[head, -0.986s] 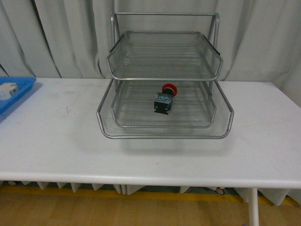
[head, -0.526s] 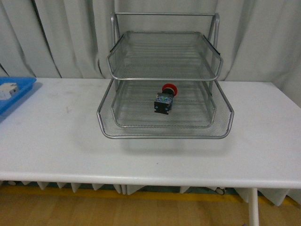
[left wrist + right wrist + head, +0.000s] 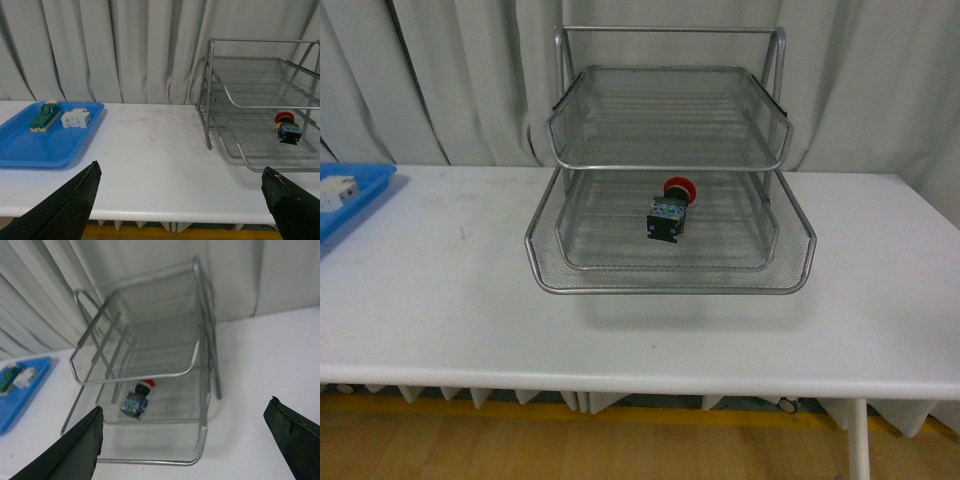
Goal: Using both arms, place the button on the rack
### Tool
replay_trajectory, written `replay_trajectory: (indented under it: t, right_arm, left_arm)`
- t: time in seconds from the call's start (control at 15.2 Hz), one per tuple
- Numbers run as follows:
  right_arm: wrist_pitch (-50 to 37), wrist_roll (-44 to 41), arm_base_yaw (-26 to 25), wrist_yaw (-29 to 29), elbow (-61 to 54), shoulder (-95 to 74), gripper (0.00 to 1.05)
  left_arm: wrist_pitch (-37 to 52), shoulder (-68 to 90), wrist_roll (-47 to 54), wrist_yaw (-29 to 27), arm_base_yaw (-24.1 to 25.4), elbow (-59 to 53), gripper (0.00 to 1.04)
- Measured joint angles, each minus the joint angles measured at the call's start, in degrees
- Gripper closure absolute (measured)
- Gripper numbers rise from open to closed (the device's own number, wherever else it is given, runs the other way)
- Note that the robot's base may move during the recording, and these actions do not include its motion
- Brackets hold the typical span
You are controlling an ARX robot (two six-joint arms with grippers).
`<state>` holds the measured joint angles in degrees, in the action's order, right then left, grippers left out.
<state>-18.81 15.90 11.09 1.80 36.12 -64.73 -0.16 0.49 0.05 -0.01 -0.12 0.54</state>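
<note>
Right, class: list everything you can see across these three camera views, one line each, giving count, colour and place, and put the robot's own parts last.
Button: one, red cap on a dark body, lying inside the rack on a lower tier, under the top tier.
Rack: one, silver wire mesh, standing on the table towards the back.
Tray: one, blue, at the table's left end.
Green-and-cream switch: one, in the tray.
White block: one, in the tray beside the switch.
Table: one, white.
Curtain: grey-white, behind the table.
Left hand: black, fingers spread wide, holding nothing, away from the rack.
Right hand: black, fingers spread wide, holding nothing, facing the rack.
</note>
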Motion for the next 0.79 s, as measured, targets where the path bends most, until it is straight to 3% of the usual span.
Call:
replay_trajectory:
  t: [0.26,0.53,0.79]
  right_arm:
    - [11.8,1.38,13.18,-5.79,21.97,-26.36,0.08]
    - [18.21,-1.11,22.47,-9.6,25.09,-36.37,0.53]
    - [21.94,1.57,23.93,-8.74,28.61,-42.12,0.97]
  left_arm:
    - [0.0,0.0,0.0,0.0,0.0,0.0,0.07]
    - [0.0,0.0,0.0,0.0,0.0,0.0,0.07]
    - [0.0,0.0,0.0,0.0,0.0,0.0,0.07]
